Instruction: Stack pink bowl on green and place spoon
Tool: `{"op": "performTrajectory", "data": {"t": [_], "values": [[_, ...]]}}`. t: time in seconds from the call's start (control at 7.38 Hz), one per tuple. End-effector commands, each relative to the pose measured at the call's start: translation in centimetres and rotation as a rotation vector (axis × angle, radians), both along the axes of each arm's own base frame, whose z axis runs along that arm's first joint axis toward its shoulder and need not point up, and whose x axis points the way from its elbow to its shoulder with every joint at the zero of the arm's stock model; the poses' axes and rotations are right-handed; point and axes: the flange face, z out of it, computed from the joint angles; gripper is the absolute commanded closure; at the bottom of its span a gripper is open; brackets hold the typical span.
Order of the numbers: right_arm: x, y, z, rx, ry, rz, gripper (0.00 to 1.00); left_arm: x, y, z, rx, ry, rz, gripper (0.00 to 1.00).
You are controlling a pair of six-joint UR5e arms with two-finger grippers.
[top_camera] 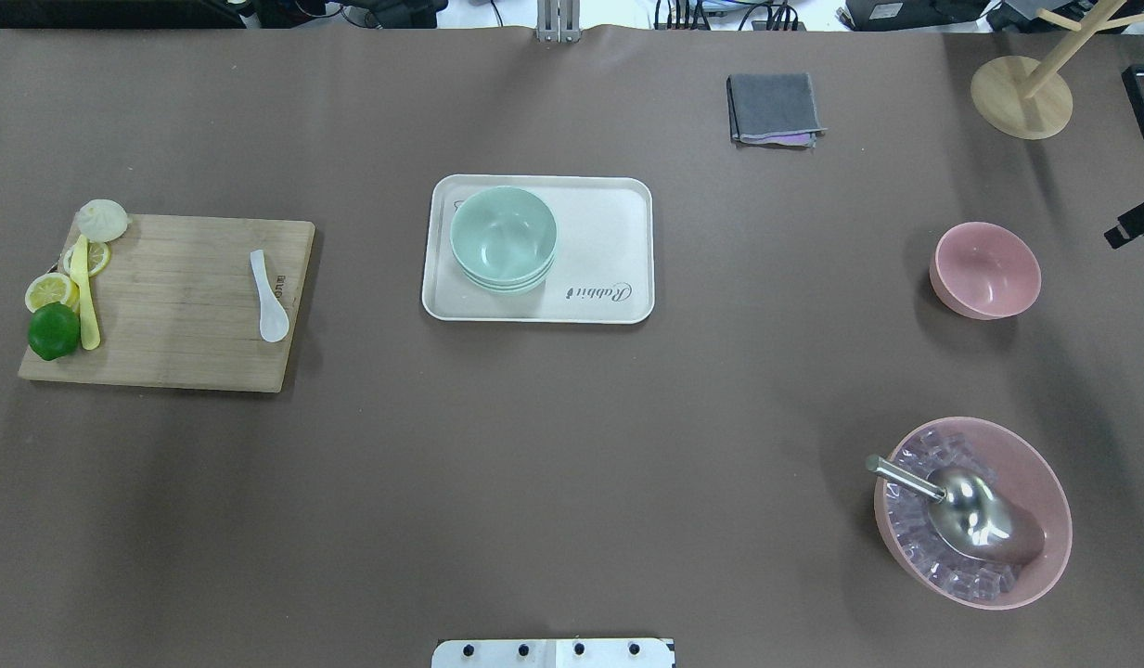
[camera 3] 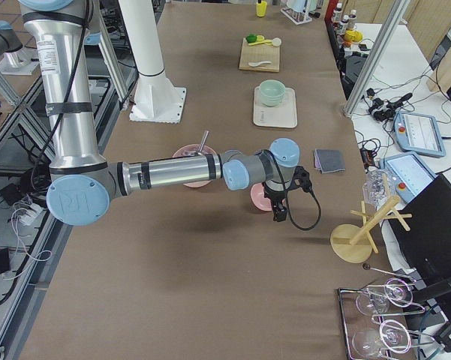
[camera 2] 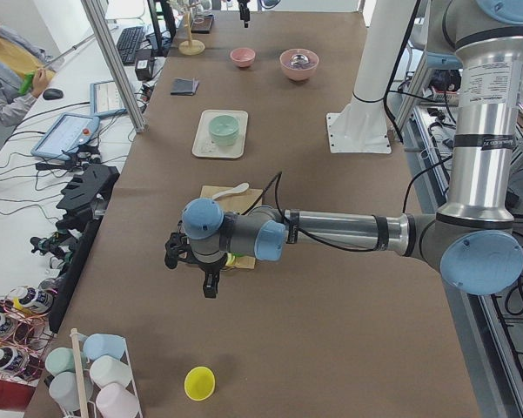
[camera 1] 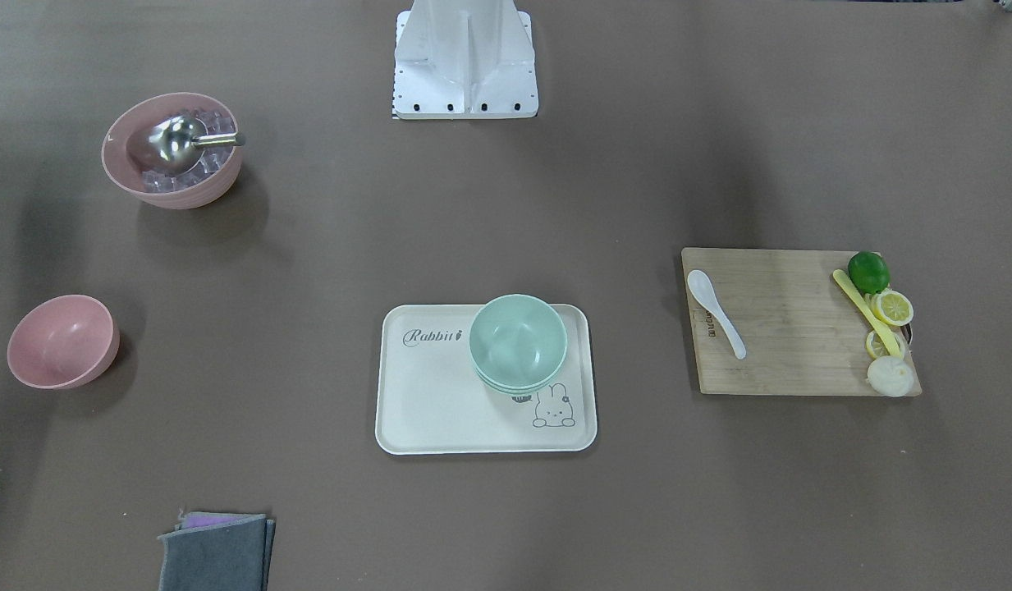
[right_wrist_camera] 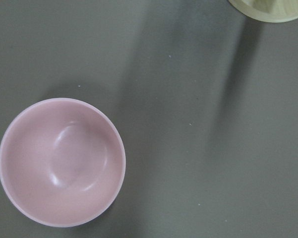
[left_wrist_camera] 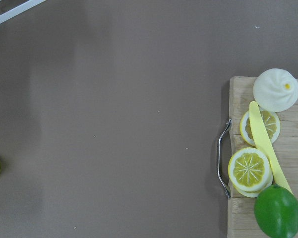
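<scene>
A small empty pink bowl (top_camera: 986, 269) stands on the table's right side; it fills the lower left of the right wrist view (right_wrist_camera: 62, 161). A stack of green bowls (top_camera: 503, 237) sits on a cream tray (top_camera: 609, 213) at mid-table. A white spoon (top_camera: 270, 297) lies on a wooden cutting board (top_camera: 182, 306) at the left. My right gripper (camera 3: 278, 214) hangs just beyond the pink bowl, apart from it. My left gripper (camera 2: 211, 283) hangs past the board's outer end. I cannot tell whether either is open or shut.
A large pink bowl (top_camera: 1045, 547) with ice cubes and a metal scoop (top_camera: 961, 510) stands near the robot on the right. A lime (top_camera: 54, 331), lemon slices, a yellow knife and a bun share the board. A grey cloth (top_camera: 774, 109) and a wooden stand (top_camera: 1021, 93) are at the far side.
</scene>
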Motion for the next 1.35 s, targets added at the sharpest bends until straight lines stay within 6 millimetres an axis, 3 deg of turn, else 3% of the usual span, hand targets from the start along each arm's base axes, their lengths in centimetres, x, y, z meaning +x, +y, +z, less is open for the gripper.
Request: {"op": "performTrajectory", "data": {"t": [0.0, 0.27, 0.68, 1.22], "values": [[-4.4, -0.7, -1.5, 0.021, -0.001, -0.059, 0.0, 0.0, -0.1, 0.1, -0.001, 0.0, 0.0, 0.02], [-6.5, -0.3, -0.4, -0.021, 0.007, -0.073, 0.0, 0.1, -0.1, 0.1, -0.001, 0.0, 0.001, 0.02], [-7.3, -0.2, 0.8, -0.05, 0.016, -0.08, 0.0, 0.1, -0.1, 0.1, -0.001, 0.0, 0.001, 0.02], [-8.5, -3.1, 1.6, -0.167, 0.024, 0.01, 0.0, 0.1, -0.1, 0.0, 0.0, 0.0, 0.001, 0.02]]}}
